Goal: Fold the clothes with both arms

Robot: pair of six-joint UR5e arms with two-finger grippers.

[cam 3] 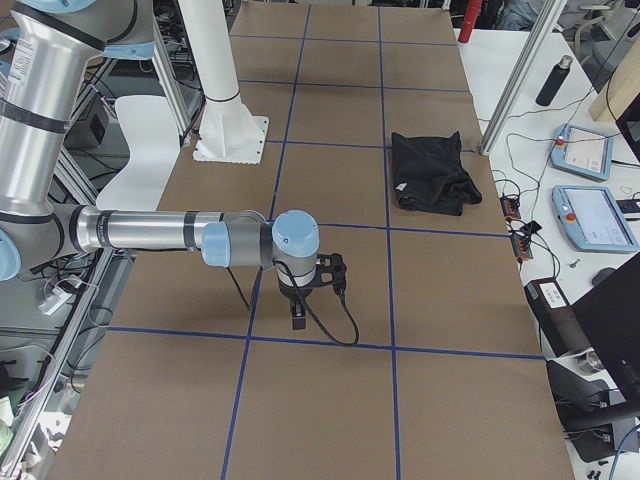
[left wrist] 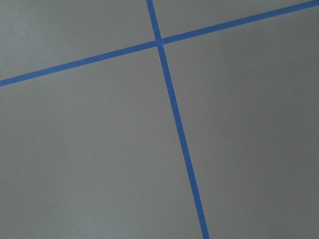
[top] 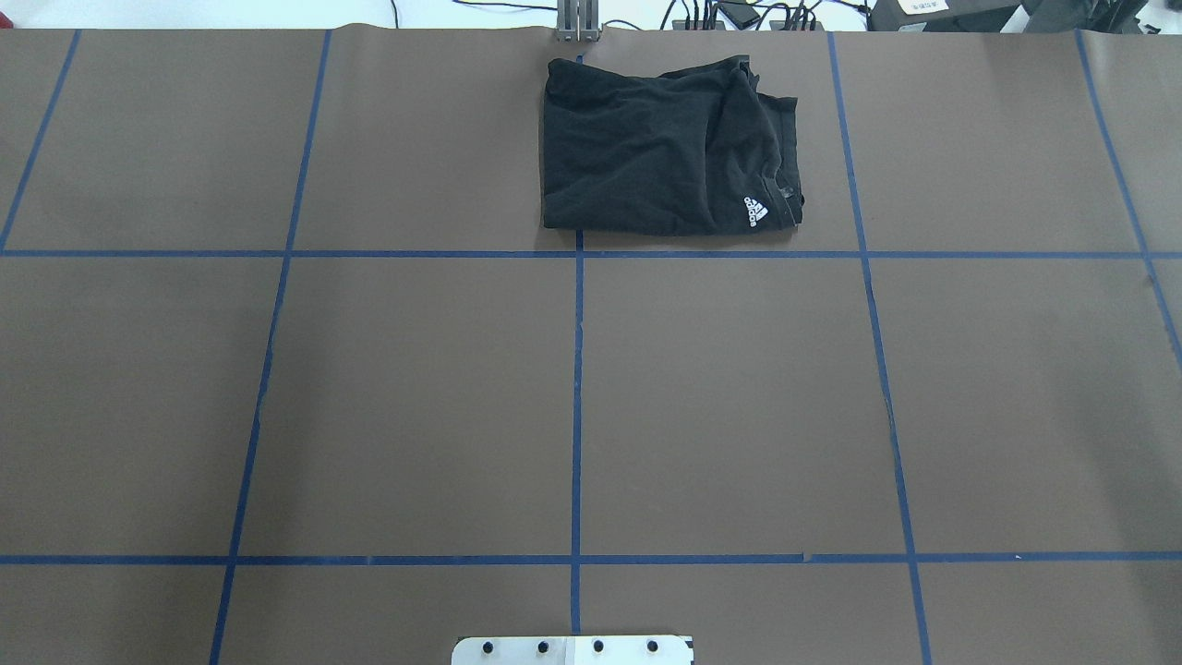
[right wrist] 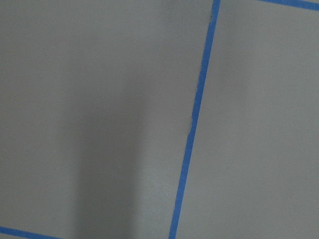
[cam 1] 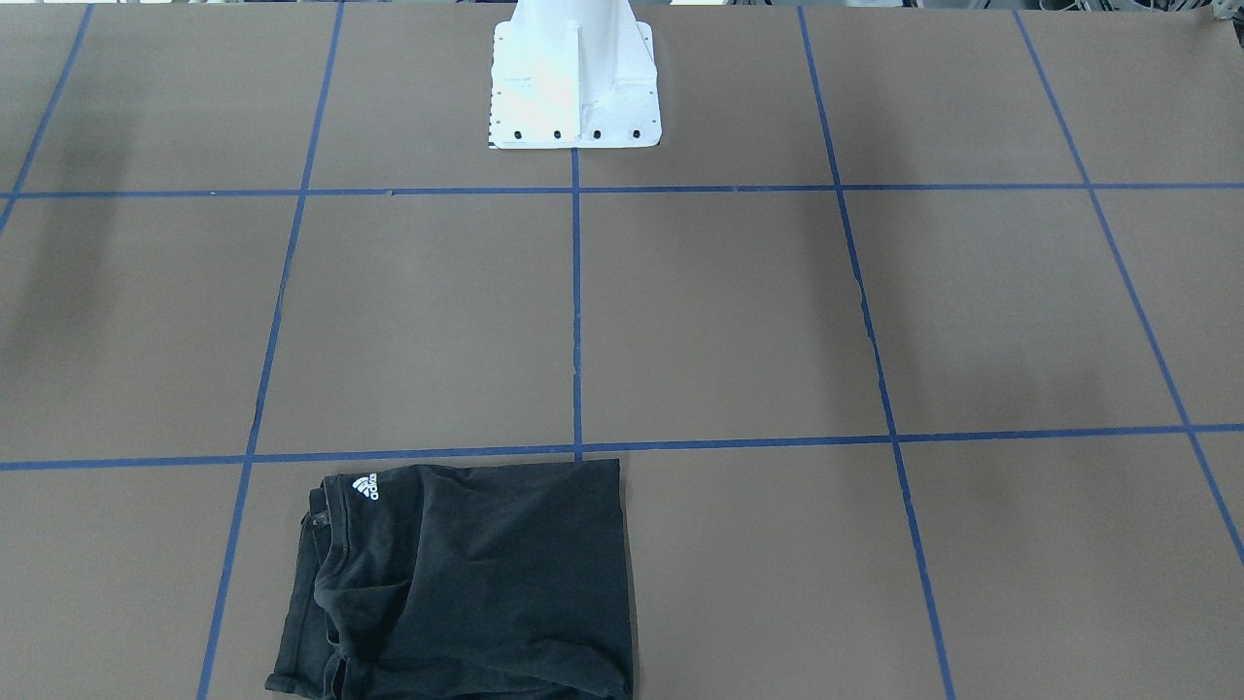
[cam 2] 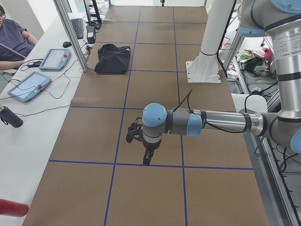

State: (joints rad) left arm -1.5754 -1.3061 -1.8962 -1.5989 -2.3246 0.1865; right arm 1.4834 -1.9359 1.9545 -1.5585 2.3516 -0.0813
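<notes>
There is one black T-shirt point(top: 656, 148), folded into a rough rectangle. It lies on the brown tabletop point(top: 416, 397) in the row of squares farthest from the robot. Its near edge is just beside a cross line of the blue tape grid point(top: 577, 406), and most of it lies on the robot's right of the centre line. One small white logo point(top: 755, 212) shows at its near right corner.

There are two arms. The overhead and front-facing views show neither of them, only the shirt, the grid and the single white pedestal point(cam 1: 573, 68).

The left arm point(cam 2: 221, 121) appears only in the exterior left view. It reaches out level over the tabletop, and the left gripper point(cam 2: 147, 159) points down above a tape line, well apart from the shirt. The right arm point(cam 3: 150, 232) appears only in the exterior right view, in a mirrored pose, with the right gripper point(cam 3: 298, 318) hanging over the tabletop, nothing visibly in it. From these side views it cannot be told whether either gripper is clenched or released.

Both wrist views show only bare brown surface and tape. The left one has a crossing of two lines, and the right one has a single long line with a soft shadow beside it.

The side views also take in one seated operator point(cam 2: 11, 40) and two touchscreen pendants point(cam 2: 54, 59) on the white bench.
</notes>
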